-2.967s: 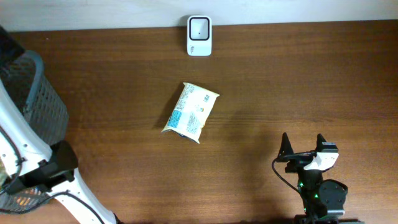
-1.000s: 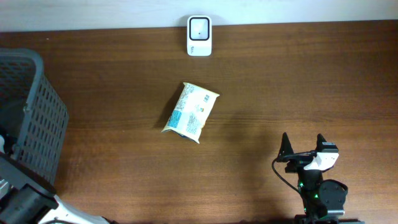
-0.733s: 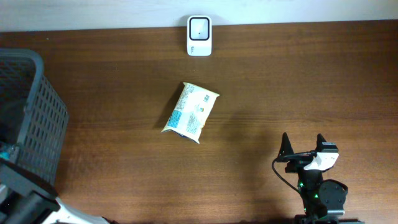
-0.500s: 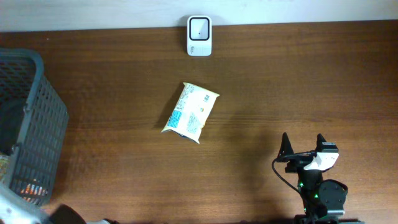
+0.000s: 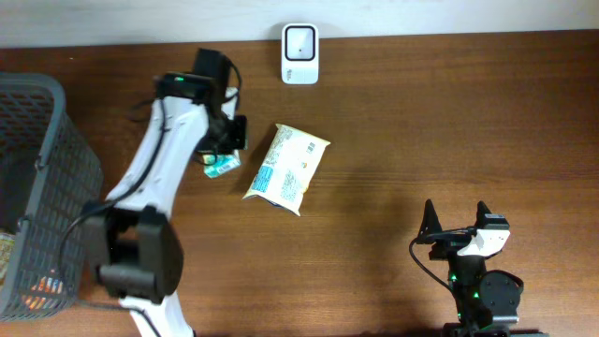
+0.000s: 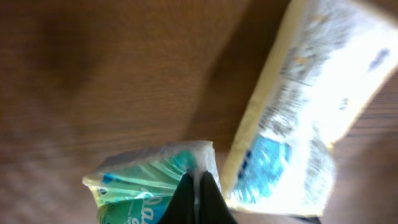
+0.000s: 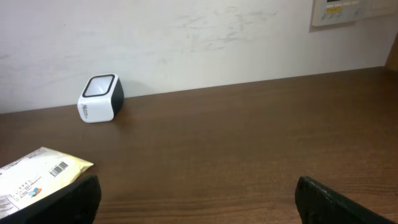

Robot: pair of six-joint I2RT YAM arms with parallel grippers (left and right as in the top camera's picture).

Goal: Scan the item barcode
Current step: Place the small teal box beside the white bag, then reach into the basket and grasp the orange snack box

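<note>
Left jaws nipping packet [image 6: 137, 177] (green), right jaws — wide

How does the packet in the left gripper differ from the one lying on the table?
The green packet is smaller and pinched in the shut left gripper; the yellow packet is larger and lies free on the table. Both are printed plastic pouches.

Dark brown wooden table [image 5: 449, 140], grain running side to side. At nine o'clock in the overhead view, a grey mesh basket [image 5: 65, 178], cut off by the frame edge. Through its mesh near seven o'clock, something orange [image 5: 42, 281], too small to name. At twelve o'clock, a white wall [image 5: 468, 14] behind the table's far edge. In the right wrist view, faint scuffs on that wall and a pale wall panel [image 7: 339, 11] at one o'clock, cropped at the top.
</note>
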